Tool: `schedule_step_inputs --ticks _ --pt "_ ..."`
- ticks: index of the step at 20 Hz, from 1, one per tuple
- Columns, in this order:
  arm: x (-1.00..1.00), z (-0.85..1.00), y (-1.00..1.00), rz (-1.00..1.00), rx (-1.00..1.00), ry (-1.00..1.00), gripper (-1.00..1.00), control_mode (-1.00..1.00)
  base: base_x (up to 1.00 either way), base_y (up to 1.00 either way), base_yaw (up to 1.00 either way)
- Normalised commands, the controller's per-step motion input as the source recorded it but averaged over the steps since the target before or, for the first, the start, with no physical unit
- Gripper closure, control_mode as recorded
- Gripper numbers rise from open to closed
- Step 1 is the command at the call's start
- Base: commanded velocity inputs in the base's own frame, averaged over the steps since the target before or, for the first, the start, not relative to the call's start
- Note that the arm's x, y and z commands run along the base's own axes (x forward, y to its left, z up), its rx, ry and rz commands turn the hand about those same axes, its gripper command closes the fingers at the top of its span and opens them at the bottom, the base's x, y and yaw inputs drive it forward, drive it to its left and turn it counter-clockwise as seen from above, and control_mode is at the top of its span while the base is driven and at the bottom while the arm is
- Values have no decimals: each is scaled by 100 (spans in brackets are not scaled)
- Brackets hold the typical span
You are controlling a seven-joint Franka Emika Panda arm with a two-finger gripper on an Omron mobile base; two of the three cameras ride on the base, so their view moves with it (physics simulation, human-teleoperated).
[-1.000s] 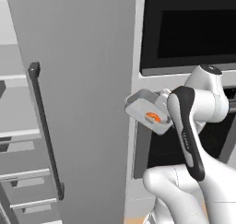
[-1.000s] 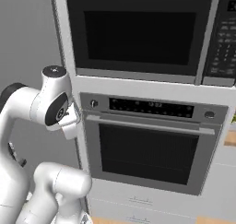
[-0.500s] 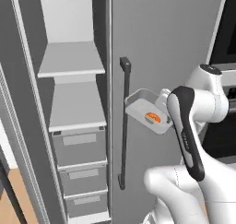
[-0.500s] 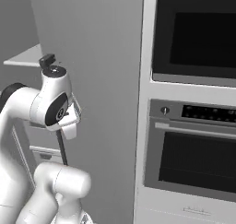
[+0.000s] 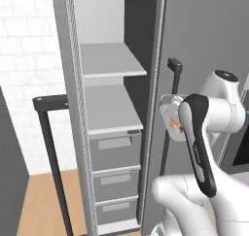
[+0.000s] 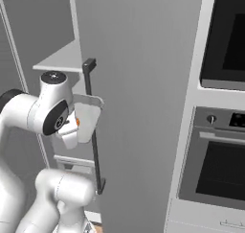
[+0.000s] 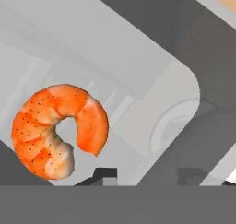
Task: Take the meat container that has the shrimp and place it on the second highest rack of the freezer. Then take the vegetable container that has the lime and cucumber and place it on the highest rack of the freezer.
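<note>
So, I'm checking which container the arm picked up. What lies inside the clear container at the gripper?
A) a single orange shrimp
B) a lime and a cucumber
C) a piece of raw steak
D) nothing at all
A: in the hand view one curled orange shrimp lies in the clear container, and the left base view shows orange through that container's wall beside the freezer.

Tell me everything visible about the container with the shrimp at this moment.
The meat container is a shallow, pale, translucent-looking tray with rounded corners. One curled orange shrimp lies inside, towards one end. The container sits at the gripper, whose dark fingertips rise at its near edge. In the base views it is carried in the air, tilted steeply, beside the dark freezer door handle, in front of the open freezer; no shelf touches it.
</note>
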Motion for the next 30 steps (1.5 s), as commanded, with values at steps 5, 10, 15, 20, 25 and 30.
schedule_step_inputs --ticks 5,10,15,20,25,30 --pt "0 0 0 0 0 0 100 100 -96 17 -11" --pt "0 0 0 0 0 0 100 100 -73 17 -14" --pt "0 0 0 0 0 0 100 100 15 20 -18" --pt "0 0 0 0 0 0 100 100 63 41 -17" --pt "0 0 0 0 0 0 100 100 62 63 -7" --pt "0 0 0 0 0 0 100 100 17 62 -2"
